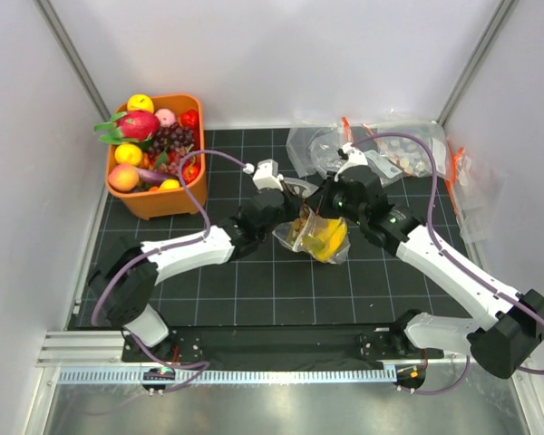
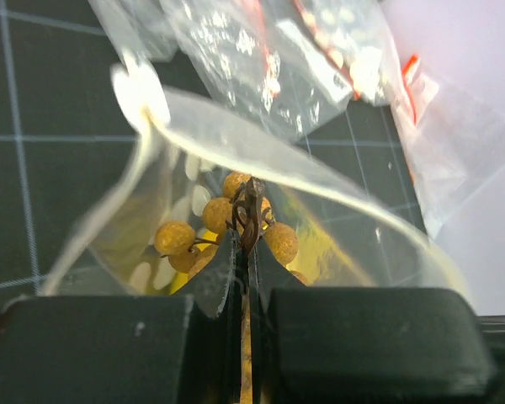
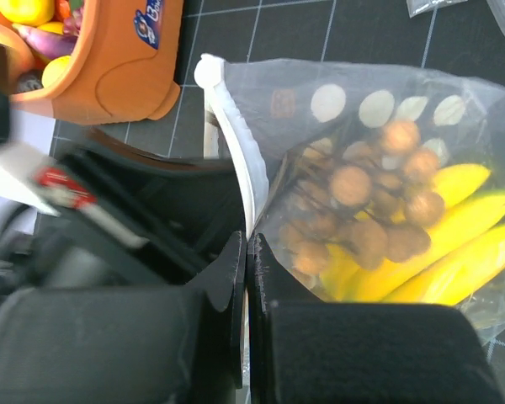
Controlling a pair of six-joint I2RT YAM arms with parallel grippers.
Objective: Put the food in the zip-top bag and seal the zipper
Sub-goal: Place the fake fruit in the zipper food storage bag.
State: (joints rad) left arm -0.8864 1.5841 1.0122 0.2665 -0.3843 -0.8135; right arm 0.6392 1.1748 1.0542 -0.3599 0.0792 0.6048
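Note:
The clear zip-top bag lies at mid-table with its mouth held open. The yellow banana bunch is inside it. My left gripper is shut on the stem of the brown ball cluster and holds it in the bag's mouth. In the right wrist view the cluster shows through the plastic, over the bananas. My right gripper is shut on the bag's mouth edge, on the white zipper strip. The pink-orange peach sits in the orange basket.
The orange basket stands at the back left with the dragon fruit, dark grapes and other toy fruit. Several spare clear bags lie at the back right. White walls close in both sides and the back.

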